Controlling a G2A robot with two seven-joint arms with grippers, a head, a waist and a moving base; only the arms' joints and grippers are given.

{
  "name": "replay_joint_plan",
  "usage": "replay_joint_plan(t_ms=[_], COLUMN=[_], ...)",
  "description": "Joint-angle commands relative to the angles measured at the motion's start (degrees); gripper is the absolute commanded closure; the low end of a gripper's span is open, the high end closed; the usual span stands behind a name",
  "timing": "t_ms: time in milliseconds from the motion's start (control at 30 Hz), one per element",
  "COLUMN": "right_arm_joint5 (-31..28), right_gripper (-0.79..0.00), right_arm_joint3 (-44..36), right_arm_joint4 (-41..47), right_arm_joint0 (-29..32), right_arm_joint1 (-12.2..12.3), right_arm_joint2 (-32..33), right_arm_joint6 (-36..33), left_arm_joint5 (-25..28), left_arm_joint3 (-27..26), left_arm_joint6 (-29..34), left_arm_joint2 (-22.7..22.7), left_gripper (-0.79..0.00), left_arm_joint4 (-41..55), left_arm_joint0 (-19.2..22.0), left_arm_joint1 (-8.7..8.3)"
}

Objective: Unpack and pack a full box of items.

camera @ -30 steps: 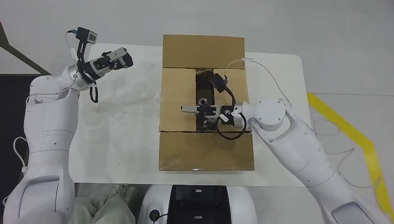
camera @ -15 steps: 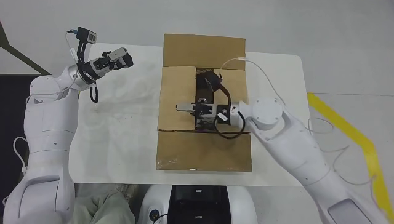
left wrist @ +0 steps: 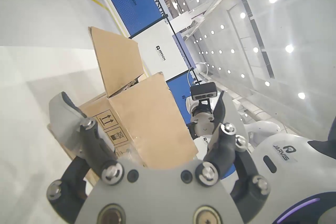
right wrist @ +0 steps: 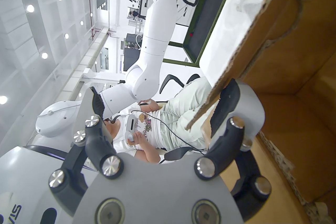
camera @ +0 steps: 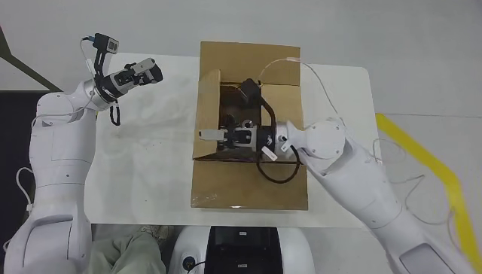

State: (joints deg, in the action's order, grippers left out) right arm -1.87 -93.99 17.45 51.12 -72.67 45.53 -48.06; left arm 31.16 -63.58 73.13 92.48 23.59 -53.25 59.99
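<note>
A brown cardboard box (camera: 252, 185) stands in the middle of the white table (camera: 143, 168), its far and near flaps laid outward. My right gripper (camera: 211, 133) is over the box's left side, open, and the left flap (camera: 206, 112) stands raised against it. In the right wrist view the flap's (right wrist: 273, 25) torn edge runs between the fingers (right wrist: 228, 104) of the right gripper (right wrist: 160, 104), close to one pad. My left gripper (camera: 154, 72) hangs open and empty above the table's far left corner. The left wrist view shows the left gripper (left wrist: 144, 109) facing the box (left wrist: 147, 117). The box's contents are hidden.
A white cable (camera: 324, 86) loops from the right arm over the box's far right part. Bare table lies on both sides of the box.
My right gripper has moved left across the box opening, and the left flap has swung from lying flat to standing up. The left arm has not moved.
</note>
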Motion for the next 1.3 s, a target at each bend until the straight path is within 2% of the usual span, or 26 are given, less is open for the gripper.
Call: replay_joint_plan(t_ms=[0, 167, 333, 467, 633, 867, 1033, 1267], right_arm_joint5=[-1.0, -2.7, -3.1, -3.5, -4.4, -5.5, -5.7, -5.7], right_gripper=[-0.785, -0.785, -0.785, -0.785, -0.785, -0.785, -0.785, -0.785], right_arm_joint3=[1.6, 4.4, 6.8, 8.6, 11.5, 14.5, 16.1, 14.4], right_arm_joint4=[0.5, 0.3, 0.1, 0.5, 1.0, 1.0, 1.3, 0.0], right_arm_joint0=[-1.9, -5.7, -7.9, -8.9, -10.5, -12.6, -12.9, -10.7], right_arm_joint1=[-0.9, -3.1, -4.6, -5.6, -7.2, -9.5, -10.6, -9.6], right_arm_joint2=[-2.0, -6.5, -8.9, -10.1, -12.2, -14.9, -15.6, -11.7], right_arm_joint6=[0.4, 1.7, 2.3, 2.1, 1.8, 1.0, 0.3, 0.7], left_arm_joint5=[0.0, -0.2, -1.7, -4.0, -6.8, -10.9, -11.0, -10.6], left_arm_joint3=[0.0, -0.6, -6.8, -10.1, -11.9, -11.3, -9.1, -6.1], left_arm_joint6=[0.0, -1.0, -5.3, -4.7, -2.9, 1.7, 1.6, -0.8], left_arm_joint2=[0.0, 0.1, 3.2, 4.8, 3.4, -0.8, -2.4, -2.7], left_gripper=[-0.785, -0.785, -0.785, -0.785, -0.785, -0.785, -0.785, -0.785], left_arm_joint4=[0.0, 0.1, 2.7, 4.4, 7.8, 8.9, 5.7, 0.5], left_arm_joint0=[0.0, -0.1, -1.3, -1.6, -1.2, -1.2, -1.8, -1.9], left_arm_joint1=[0.0, 0.0, -0.58, -1.14, -1.26, -1.28, -1.5, -2.07])
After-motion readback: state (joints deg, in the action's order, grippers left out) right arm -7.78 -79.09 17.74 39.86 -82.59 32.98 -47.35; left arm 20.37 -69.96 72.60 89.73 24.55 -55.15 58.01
